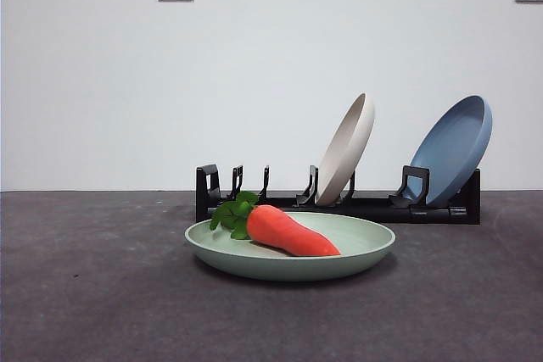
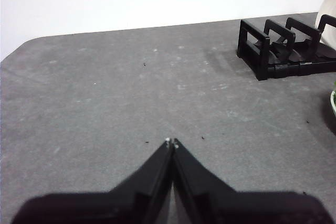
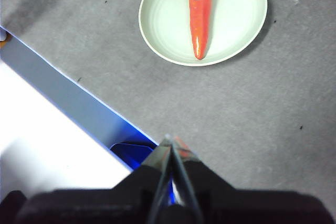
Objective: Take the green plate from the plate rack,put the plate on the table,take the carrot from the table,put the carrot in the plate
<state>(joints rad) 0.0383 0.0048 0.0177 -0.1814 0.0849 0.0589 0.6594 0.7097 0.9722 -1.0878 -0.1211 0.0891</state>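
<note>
The green plate lies flat on the table in front of the plate rack. The carrot lies in the plate, leaves toward the rack's left end. In the right wrist view the plate and carrot lie well ahead of my right gripper, which is shut and empty above the table. My left gripper is shut and empty over bare table, with the rack's end off to one side. Neither gripper shows in the front view.
A cream-white plate and a blue plate lean in the rack's right slots. A white and blue surface fills one side of the right wrist view, close to the right gripper.
</note>
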